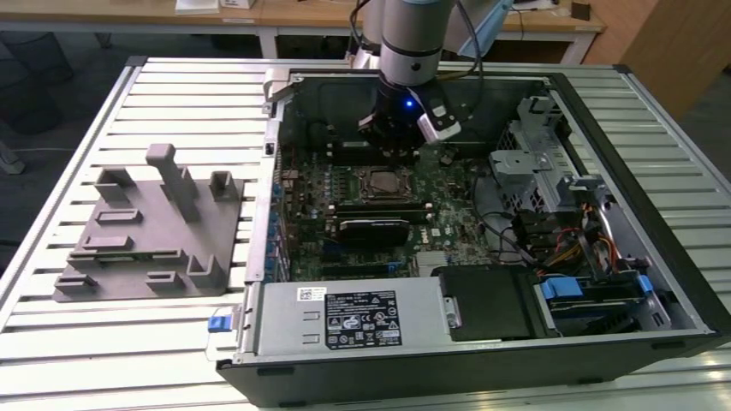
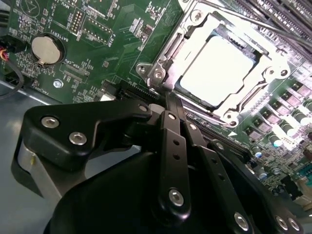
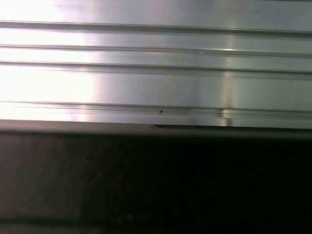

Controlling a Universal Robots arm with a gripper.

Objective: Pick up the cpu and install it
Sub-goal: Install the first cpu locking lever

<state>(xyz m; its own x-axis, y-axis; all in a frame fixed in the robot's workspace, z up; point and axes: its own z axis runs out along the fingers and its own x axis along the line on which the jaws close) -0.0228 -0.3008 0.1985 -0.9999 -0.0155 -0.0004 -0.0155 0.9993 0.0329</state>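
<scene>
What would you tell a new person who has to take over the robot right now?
Gripper: empty, hanging over the motherboard inside the open computer case, right beside the socket; it is shut.
Cpu: lying flat in the socket frame, silver top facing up.
Grey holder block: on the table at the exterior view's left, no chip visible on it.
Done: cpu picked up and placed in the socket.
Left: I can't tell whether the socket is latched, so check that.
</scene>
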